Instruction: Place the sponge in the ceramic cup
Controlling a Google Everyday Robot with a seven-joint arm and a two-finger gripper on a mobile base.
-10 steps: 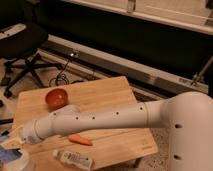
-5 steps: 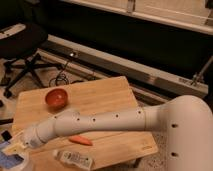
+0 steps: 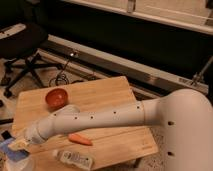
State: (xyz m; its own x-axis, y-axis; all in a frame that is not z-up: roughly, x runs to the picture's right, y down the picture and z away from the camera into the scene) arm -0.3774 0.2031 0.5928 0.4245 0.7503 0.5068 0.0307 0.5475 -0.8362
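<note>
My gripper is at the table's front left corner, at the end of the white arm that reaches across from the right. It is opening around the blue sponge, which hangs at its tip. Just below and to the right of the sponge shows a white rounded shape, which looks like the ceramic cup; the frame's bottom edge cuts it off. The sponge sits right above or at the cup's rim, and I cannot tell whether they touch.
A red-orange bowl stands at the back left of the wooden table. An orange carrot-like piece and a clear plastic bottle lie near the front edge. An office chair stands behind on the left.
The arm has moved a little down, keeping the sponge at the table's front left corner. The bowl, carrot piece and bottle have stayed put.
</note>
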